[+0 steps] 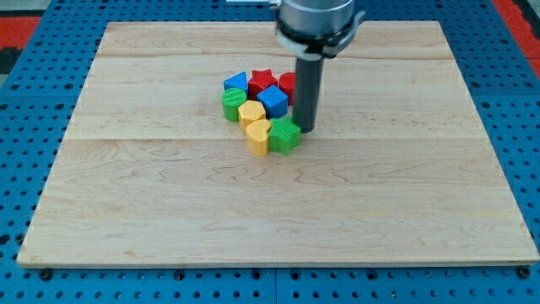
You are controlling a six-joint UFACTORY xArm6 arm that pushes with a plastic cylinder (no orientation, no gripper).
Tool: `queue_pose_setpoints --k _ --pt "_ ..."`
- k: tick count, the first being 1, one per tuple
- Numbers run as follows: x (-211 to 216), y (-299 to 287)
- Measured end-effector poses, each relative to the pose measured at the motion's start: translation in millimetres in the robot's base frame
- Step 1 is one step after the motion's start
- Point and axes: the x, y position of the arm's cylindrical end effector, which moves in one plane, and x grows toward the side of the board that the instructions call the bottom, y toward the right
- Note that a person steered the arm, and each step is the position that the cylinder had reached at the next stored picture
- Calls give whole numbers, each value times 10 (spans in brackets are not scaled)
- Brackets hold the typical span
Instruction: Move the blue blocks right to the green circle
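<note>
Red blocks (263, 81) and my tip (305, 129) flank the blue cube (272, 100).

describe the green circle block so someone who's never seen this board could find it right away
On the wooden board, one tight cluster of coloured blocks sits above the centre, just left of my tip. The green circle is on the cluster's far left edge, below the blue triangle and beside a yellow block. Unlike the spiky green star at the cluster's lower right, it is round and smooth.

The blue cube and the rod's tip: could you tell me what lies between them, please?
In the camera view nothing lies between them: the blue cube sits just to the view's left of my tip, with the green star below that gap.
</note>
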Motion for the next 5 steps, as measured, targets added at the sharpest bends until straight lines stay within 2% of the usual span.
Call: queue_pose_setpoints --k 1,2,4,5 --pt "-20 -446" --pt "23 -165" --pt "-370 -1" --pt "-389 -571"
